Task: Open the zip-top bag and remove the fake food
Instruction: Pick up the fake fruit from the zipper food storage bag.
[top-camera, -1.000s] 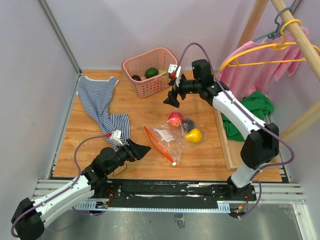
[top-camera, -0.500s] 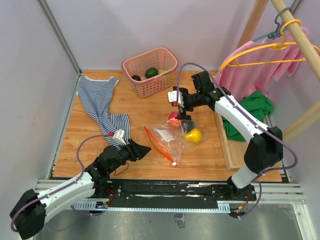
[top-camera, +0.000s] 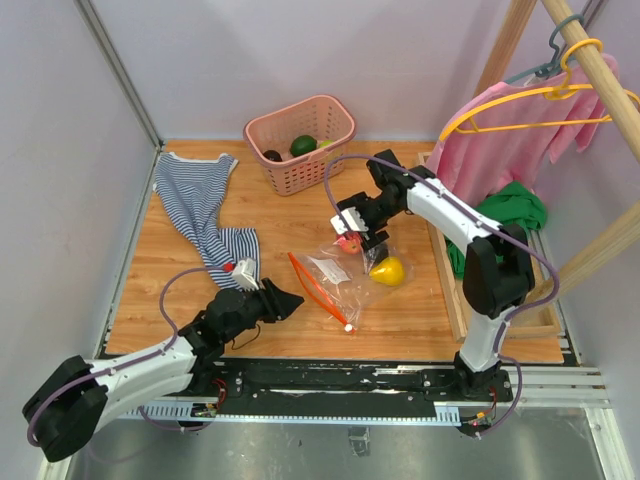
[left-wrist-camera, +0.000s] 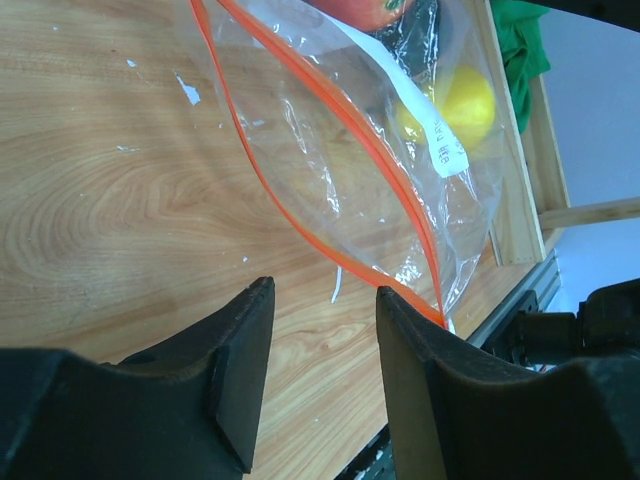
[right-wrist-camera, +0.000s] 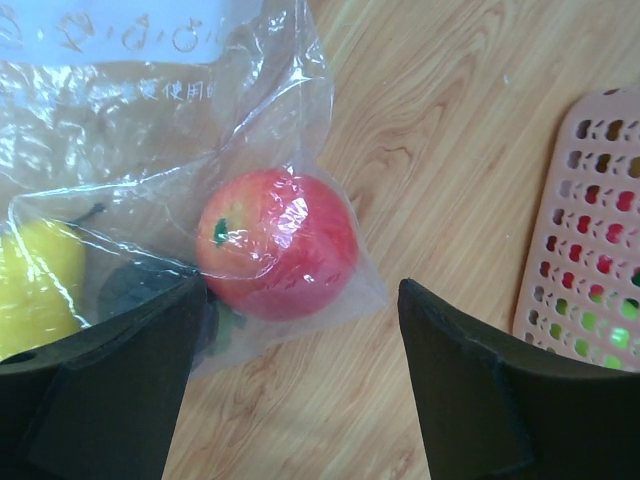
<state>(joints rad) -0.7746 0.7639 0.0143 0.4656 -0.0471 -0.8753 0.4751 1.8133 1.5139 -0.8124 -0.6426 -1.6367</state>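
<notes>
Zip-top bag (top-camera: 332, 272) lies flat on the wooden table (top-camera: 180, 300), orange zip strip (left-wrist-camera: 300, 120) on its left edge, open along the stretch the left wrist view shows. Red apple (right-wrist-camera: 278, 243), yellow fruit (top-camera: 388, 270) and a dark piece (right-wrist-camera: 135, 285) are inside the bag.

Right gripper (top-camera: 358, 236) is over the bag's far end, jaws wide apart, one either side of the apple, gripping nothing; its left finger (right-wrist-camera: 120, 380) is still above the plastic.

Left gripper (left-wrist-camera: 322, 300) is low, just left of the bag's near corner, jaws about half apart and empty; contact with the strip can't be told.

Pink basket (top-camera: 310, 170) sits beyond the bag, with a green fruit (top-camera: 303, 145) in it.
</notes>
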